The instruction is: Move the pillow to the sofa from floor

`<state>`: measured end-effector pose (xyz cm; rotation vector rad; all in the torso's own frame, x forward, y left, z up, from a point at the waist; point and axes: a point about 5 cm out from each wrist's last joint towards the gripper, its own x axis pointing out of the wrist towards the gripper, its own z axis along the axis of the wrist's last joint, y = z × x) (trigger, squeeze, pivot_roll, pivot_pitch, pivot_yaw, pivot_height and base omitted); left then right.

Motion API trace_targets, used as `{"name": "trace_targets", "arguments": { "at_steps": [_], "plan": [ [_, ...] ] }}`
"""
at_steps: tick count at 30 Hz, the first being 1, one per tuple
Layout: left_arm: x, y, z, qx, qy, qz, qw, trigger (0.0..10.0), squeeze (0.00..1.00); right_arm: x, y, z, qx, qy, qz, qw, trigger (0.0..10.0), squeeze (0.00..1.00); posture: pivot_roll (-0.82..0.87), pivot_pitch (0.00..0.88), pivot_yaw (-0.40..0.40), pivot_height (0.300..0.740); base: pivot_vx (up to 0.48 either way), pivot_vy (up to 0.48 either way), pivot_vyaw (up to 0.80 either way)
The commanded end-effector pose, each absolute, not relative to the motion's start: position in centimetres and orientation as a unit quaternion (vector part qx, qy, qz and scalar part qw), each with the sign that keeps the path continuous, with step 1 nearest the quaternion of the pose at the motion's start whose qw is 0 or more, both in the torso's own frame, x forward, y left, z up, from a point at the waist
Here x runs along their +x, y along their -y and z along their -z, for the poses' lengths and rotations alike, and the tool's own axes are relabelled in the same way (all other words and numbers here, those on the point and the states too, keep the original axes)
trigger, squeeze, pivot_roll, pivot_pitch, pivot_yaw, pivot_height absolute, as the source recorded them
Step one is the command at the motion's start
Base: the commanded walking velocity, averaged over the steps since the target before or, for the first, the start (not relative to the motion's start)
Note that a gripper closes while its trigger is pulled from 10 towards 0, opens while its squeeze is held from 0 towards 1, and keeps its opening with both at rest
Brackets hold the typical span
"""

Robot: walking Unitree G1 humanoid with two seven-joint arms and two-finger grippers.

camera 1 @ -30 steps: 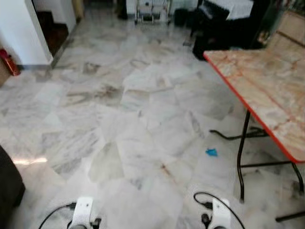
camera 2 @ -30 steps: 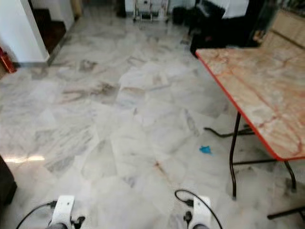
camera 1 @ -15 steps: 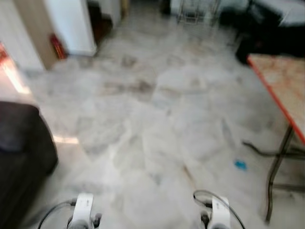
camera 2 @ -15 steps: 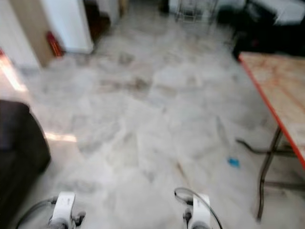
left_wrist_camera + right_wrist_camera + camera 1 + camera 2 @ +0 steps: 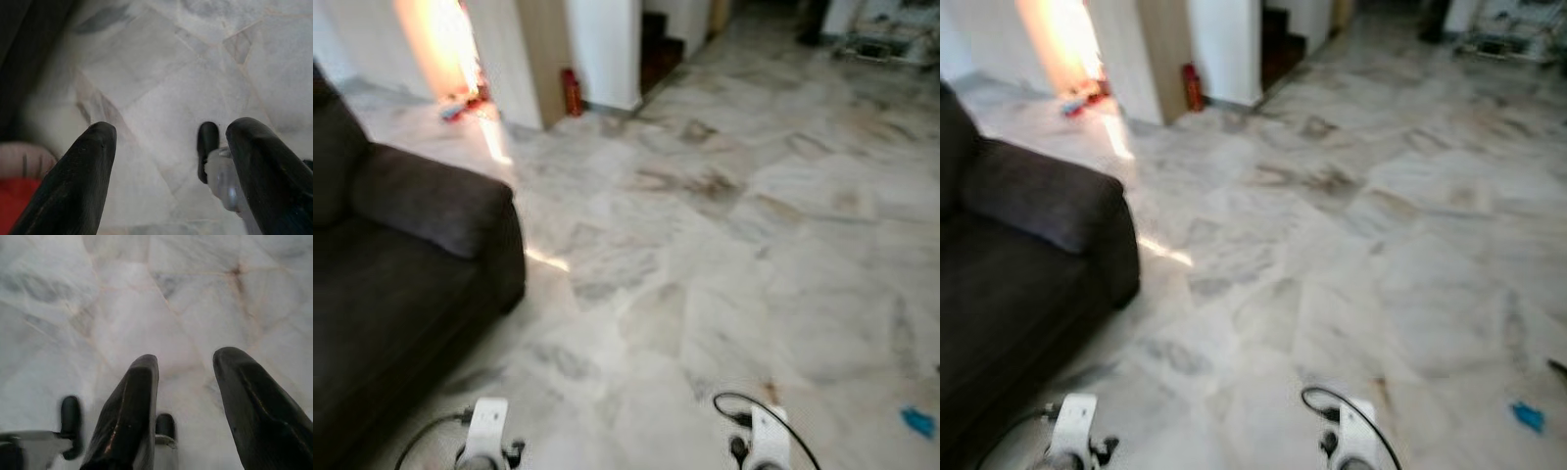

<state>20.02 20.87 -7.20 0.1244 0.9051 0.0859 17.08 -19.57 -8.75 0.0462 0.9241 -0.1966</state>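
A dark grey sofa (image 5: 401,264) stands at my left, its armrest (image 5: 435,206) toward the open marble floor (image 5: 734,245). I see no pillow on the floor ahead. Both arms hang low, their white wrists at the bottom edge of the eye views, left (image 5: 484,436) and right (image 5: 766,441). In the left wrist view my left gripper (image 5: 171,132) is open over bare floor, and a blurred pink and red shape (image 5: 19,181) that I cannot identify lies beside it. My right gripper (image 5: 186,360) is open over the marble, with nothing between its fingers.
A white pillar (image 5: 602,49) and a wooden panel stand at the back left, with a small red cylinder (image 5: 571,93) at their foot. Bright light glares through an opening (image 5: 435,44). A blue scrap (image 5: 917,421) lies on the floor at the right.
The camera has swung left: the red-edged table and the dark furniture have left the picture, and the sofa and the bright opening have come in. Both arms hang as before.
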Motion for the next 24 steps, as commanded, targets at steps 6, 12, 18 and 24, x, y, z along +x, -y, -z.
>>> {"name": "trace_targets", "arguments": {
  "at_steps": [6, 12, 18, 24],
  "plan": [
    [16.0, -20.45, 9.14, 0.038, -0.48, -0.017, 0.876, 10.0, 0.0, 17.46, 16.91, 8.9, 0.138, -0.444, 0.057, 0.883, 10.0, 0.0, -0.03, 0.0, -0.047, 0.74, 0.0, 0.0, 0.8],
    [15.99, -20.51, 9.13, 0.037, -0.48, -0.019, 0.876, 10.0, 0.0, 17.4, 16.79, 8.94, 0.137, -0.446, 0.053, 0.883, 10.0, 0.0, -0.03, 0.0, -0.045, 0.74, 0.0, 0.0, 0.8],
    [15.92, -20.55, 9.16, 0.04, -0.482, -0.018, 0.875, 10.0, 0.0, 17.17, 16.76, 9.04, 0.136, -0.448, 0.052, 0.882, 10.0, 0.0, -0.04, 0.0, -0.044, 0.74, 0.0, 0.0, 0.8],
    [15.88, -20.52, 9.18, 0.04, -0.482, -0.018, 0.875, 10.0, 0.0, 17.05, 16.8, 9.09, 0.136, -0.449, 0.053, 0.881, 10.0, 0.0, -0.04, 0.0, -0.045, 0.74, 0.0, 0.0, 0.8]
  ]
}}
